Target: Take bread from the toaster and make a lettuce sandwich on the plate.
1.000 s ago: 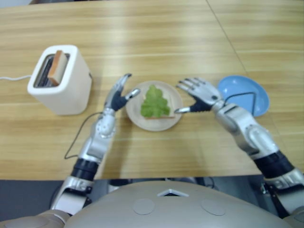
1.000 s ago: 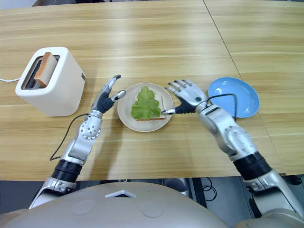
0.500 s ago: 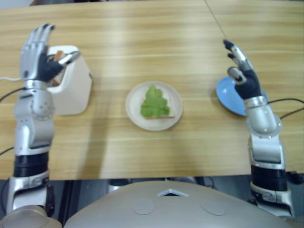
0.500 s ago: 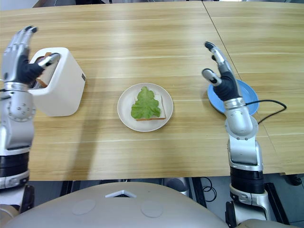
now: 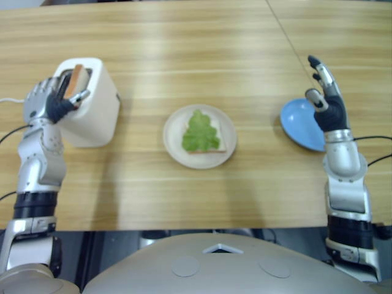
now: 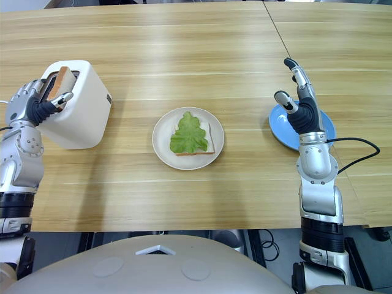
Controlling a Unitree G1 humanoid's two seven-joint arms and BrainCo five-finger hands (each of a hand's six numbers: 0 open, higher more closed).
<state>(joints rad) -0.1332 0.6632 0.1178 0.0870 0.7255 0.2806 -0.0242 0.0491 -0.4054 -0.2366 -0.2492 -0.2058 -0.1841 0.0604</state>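
Everything for the coming move turned on how the toast (image 6: 60,81) lay against the left hand (image 6: 30,105). The slice stood on edge in the slot of the white toaster (image 6: 79,116), near the desk's (image 6: 184,49) left edge. Its top poked clear of the slot and its long axis ran along it, away from the near edge and slightly rightward. The left hand sat against the toaster's left top corner, just beside the slice. It lay a little nearer the robot, so the bread was forward and to the right of it. Its fingers were open and its thumb reached across toward the foot of the slice, but they had not closed on anything. A grasp would probably need the thumb on one broad face and the fingers on the other, then a straight pull upward. The right hand (image 6: 302,110) was well apart, raised with fingers spread and empty over a blue plate (image 6: 280,128) toward the desk's right side, so the left was plainly the hand for the job. Between them, toward the near edge, the pale plate (image 6: 164,153) held a bread slice (image 6: 209,138) with a lettuce leaf (image 6: 187,135) on it, lacking its top slice.
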